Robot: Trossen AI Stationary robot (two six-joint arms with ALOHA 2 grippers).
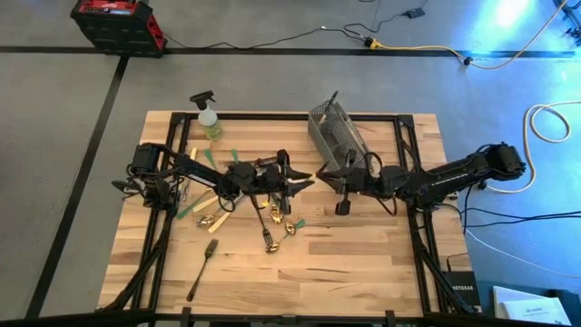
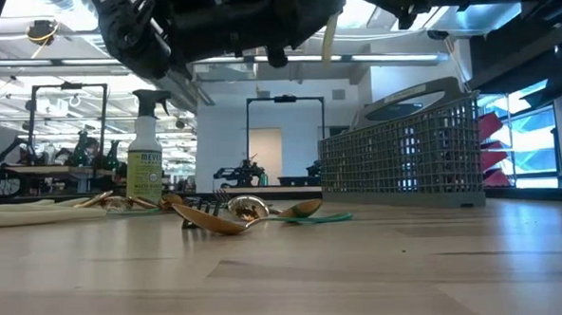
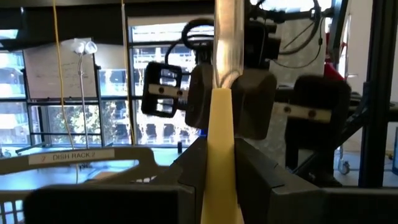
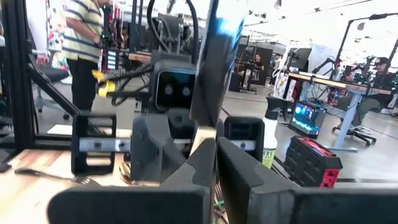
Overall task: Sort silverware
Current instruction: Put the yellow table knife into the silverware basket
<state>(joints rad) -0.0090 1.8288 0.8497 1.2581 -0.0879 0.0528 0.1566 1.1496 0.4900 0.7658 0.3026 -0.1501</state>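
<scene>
Loose silverware [image 1: 238, 207], gold spoons, green-handled pieces and a dark fork [image 1: 202, 269], is seen scattered on the left half of the table [image 1: 363, 272], with a spray bottle [image 1: 208, 116] at the far edge. Above mid-table, a cream-handled utensil [image 3: 221, 155] is clamped by the left end effector [image 1: 298, 184], its other end pinched in the closed right end effector [image 1: 320, 179] facing it. A grey mesh caddy [image 1: 334, 136] is noted further right.

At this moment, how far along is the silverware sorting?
Little looks finished: gold, green-handled and dark silverware lies scattered on the wooden table, and a dark fork lies apart. The grey mesh caddy shows one handle sticking up. In hand: the left gripper and right gripper meet mid-table on a cream-handled utensil.
</scene>
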